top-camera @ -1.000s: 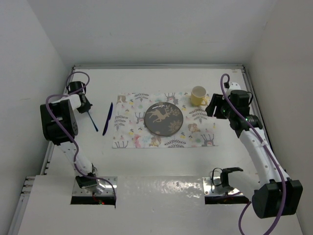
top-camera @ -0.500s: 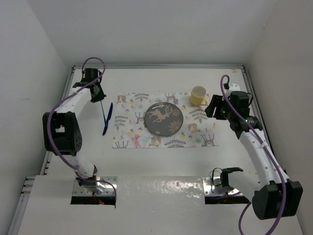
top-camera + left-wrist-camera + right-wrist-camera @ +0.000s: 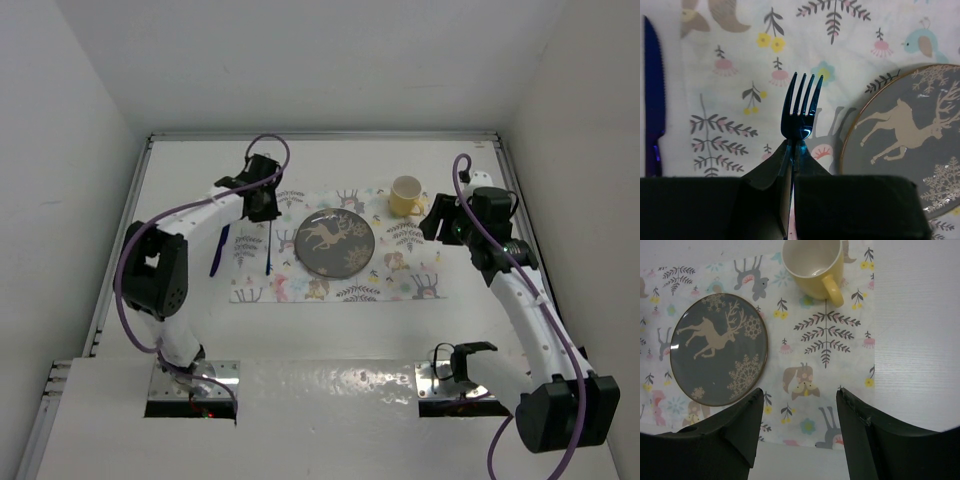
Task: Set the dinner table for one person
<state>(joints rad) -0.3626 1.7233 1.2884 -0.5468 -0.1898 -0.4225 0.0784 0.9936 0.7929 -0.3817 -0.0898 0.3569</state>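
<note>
The white dinner table [image 3: 330,160] carries a deer-print cloth mat [image 3: 410,265] with a dark deer plate [image 3: 335,243] in its middle. My left gripper [image 3: 267,212] is shut on a blue fork [image 3: 801,112], whose tines point away over the mat [image 3: 730,90], just left of the plate [image 3: 910,145]. A blue knife [image 3: 217,250] lies on the bare table left of the mat. My right gripper [image 3: 799,392] hangs open and empty over the mat's right part, near a yellow mug [image 3: 815,262].
Thin metal rails [image 3: 120,260] run along the table's edges, and white walls close it in at the back and both sides. The mug [image 3: 405,195] stands on the mat's far right corner. Both arm bases sit at the near edge.
My left arm has swung from the far left side of the table, past the knife, to above the mat's left part, carrying the fork. The right arm has stayed put.
</note>
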